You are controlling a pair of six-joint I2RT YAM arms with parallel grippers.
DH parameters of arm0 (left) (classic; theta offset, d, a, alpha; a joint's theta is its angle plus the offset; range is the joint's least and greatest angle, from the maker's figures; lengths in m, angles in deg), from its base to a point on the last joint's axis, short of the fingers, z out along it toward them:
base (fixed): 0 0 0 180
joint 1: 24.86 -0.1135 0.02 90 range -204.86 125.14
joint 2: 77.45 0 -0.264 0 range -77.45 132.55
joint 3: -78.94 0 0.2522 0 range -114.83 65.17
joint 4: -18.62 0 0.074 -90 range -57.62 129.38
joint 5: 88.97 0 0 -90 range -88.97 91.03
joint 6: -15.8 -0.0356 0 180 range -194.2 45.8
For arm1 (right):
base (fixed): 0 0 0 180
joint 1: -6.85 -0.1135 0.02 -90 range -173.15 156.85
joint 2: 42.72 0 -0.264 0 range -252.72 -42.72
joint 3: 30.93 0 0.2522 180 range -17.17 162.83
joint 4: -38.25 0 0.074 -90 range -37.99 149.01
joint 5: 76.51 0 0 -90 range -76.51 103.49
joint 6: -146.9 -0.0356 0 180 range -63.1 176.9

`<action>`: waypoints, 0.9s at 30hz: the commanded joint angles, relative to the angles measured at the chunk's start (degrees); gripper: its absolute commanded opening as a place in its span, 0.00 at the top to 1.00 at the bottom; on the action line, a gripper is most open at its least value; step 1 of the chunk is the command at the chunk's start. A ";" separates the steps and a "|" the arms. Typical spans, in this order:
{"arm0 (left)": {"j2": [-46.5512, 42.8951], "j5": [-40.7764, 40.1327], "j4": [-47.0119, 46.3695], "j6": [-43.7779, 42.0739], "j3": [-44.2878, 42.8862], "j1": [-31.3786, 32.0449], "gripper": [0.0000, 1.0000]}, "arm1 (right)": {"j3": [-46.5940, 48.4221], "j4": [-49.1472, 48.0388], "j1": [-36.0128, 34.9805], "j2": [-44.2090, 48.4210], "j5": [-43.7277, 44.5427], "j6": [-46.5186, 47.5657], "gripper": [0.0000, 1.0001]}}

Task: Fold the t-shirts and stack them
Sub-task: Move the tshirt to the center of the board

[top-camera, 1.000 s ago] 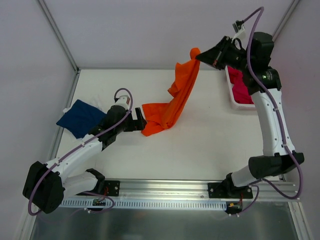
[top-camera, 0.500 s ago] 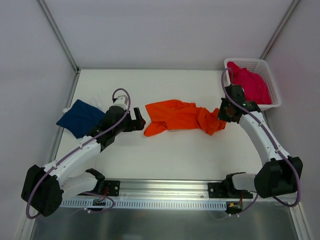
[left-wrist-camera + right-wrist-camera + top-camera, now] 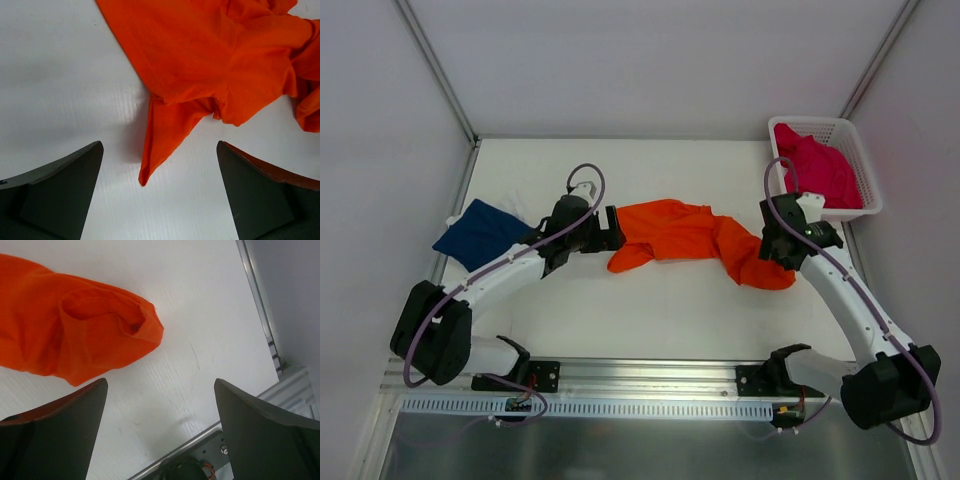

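The orange t-shirt [image 3: 685, 232] lies crumpled in a long band across the middle of the table. My left gripper [image 3: 611, 229] is open at its left edge, and a pointed fold of orange cloth [image 3: 165, 130] lies on the table just ahead of the gap between the fingers [image 3: 159, 150]. My right gripper [image 3: 783, 256] is open over the shirt's right end [image 3: 75, 340] and holds nothing [image 3: 160, 390]. The navy t-shirt [image 3: 480, 235] lies folded at the far left. The magenta t-shirt [image 3: 817, 168] lies heaped in the white basket [image 3: 867, 205].
The basket stands in the back right corner beside the right wall. A metal rail [image 3: 650, 375] runs along the table's near edge and shows in the right wrist view [image 3: 235, 437]. Bare white table [image 3: 660, 320] lies between the orange t-shirt and the rail.
The right gripper brought the hanging orange t-shirt down onto the table, then opened and let it go. The left gripper moved right, up to the shirt's left edge.
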 commanded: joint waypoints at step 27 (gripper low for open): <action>18.60 10.36 -18.75 3.00 -7.19 -0.36 0.19 | 14.93 -27.68 -3.71 -27.91 -26.95 13.03 0.21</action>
